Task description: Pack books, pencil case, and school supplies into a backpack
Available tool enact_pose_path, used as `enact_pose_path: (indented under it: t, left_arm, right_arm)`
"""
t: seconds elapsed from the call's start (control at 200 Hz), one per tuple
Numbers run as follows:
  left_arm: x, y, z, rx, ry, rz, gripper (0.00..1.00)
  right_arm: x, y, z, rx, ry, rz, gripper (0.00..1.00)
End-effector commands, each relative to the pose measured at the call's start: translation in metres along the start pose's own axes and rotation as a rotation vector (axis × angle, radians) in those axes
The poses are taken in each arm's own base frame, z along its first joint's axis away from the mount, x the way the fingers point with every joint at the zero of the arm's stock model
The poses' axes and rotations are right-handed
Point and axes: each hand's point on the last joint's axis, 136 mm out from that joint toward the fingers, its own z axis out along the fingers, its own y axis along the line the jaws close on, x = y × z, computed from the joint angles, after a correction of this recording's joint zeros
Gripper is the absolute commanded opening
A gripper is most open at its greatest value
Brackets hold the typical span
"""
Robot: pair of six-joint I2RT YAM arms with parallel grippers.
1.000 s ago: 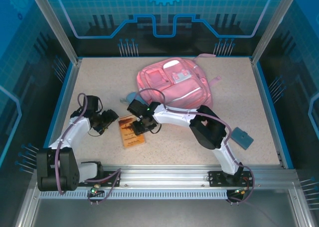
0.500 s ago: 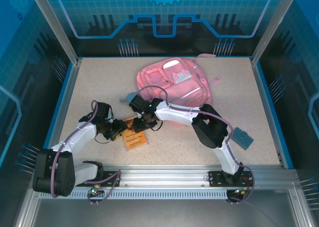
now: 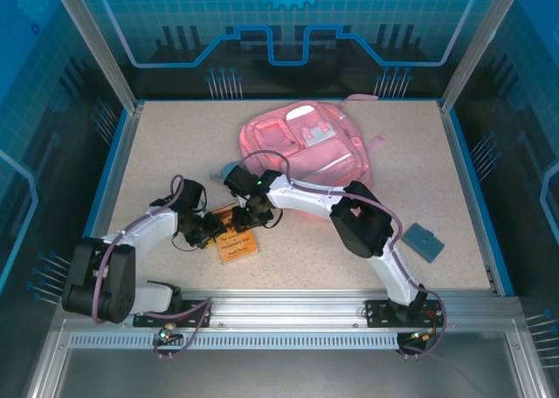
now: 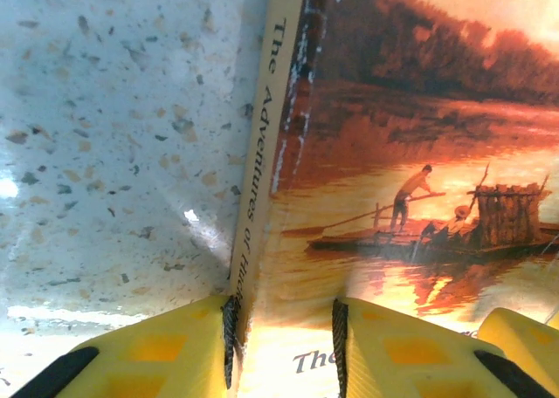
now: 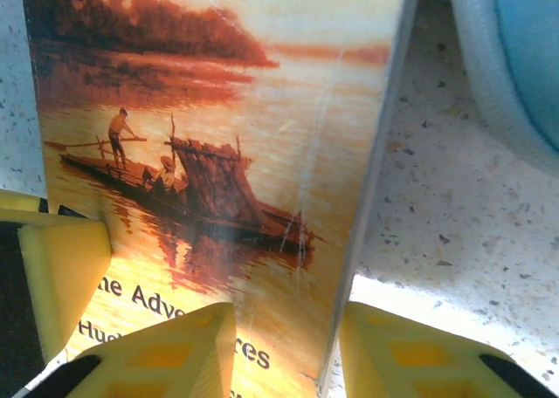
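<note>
I had swung the left gripper [image 4: 284,319] onto the tan-orange book's [image 3: 236,245] spine opposite the right gripper [image 5: 279,319], both jaws narrowing astride its edges, with a firm grip for lifting toward the backpack [image 3: 306,149] unconfirmed.

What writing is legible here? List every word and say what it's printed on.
"The Adventures of Huc": spine of the book, rest hidden.
"The": its front cover, left wrist view.
"ne Adve", "Huc", "res": front cover, right wrist view, cut off.
Cover print in the top view: too small to read.
</note>
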Motion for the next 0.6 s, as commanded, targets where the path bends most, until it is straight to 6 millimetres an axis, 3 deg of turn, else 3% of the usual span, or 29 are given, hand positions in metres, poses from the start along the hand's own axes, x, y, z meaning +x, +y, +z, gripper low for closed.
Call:
enact_pose_path:
  t: [0.0,0.12,0.285,0.345,0.49,0.595]
  left_arm:
    - [0.003,0.025,0.013,-0.122,0.004,-0.015,0.34]
    - [0.003,0.026,0.014,-0.129,0.001,-0.018,0.33]
    - [0.000,0.021,0.010,-0.110,-0.014,-0.013,0.33]
    - [-0.002,0.016,0.006,-0.084,-0.028,-0.010,0.35]
    - [-0.007,-0.010,-0.015,0.026,-0.074,0.009,0.64]
    - [-0.006,-0.033,-0.027,0.140,-0.081,0.027,0.78]
  right_arm:
    - [0.000,0.036,-0.027,-0.137,0.000,-0.023,0.33]
    - [-0.002,0.035,-0.036,-0.127,-0.022,-0.022,0.26]
    - [-0.001,0.028,-0.036,-0.126,-0.032,0.009,0.00]
    - [-0.002,0.025,-0.038,-0.123,-0.042,0.018,0.00]
    - [-0.006,0.008,-0.046,-0.122,-0.076,0.047,0.00]
    - [-0.009,0.000,-0.052,-0.160,-0.091,0.067,0.00]
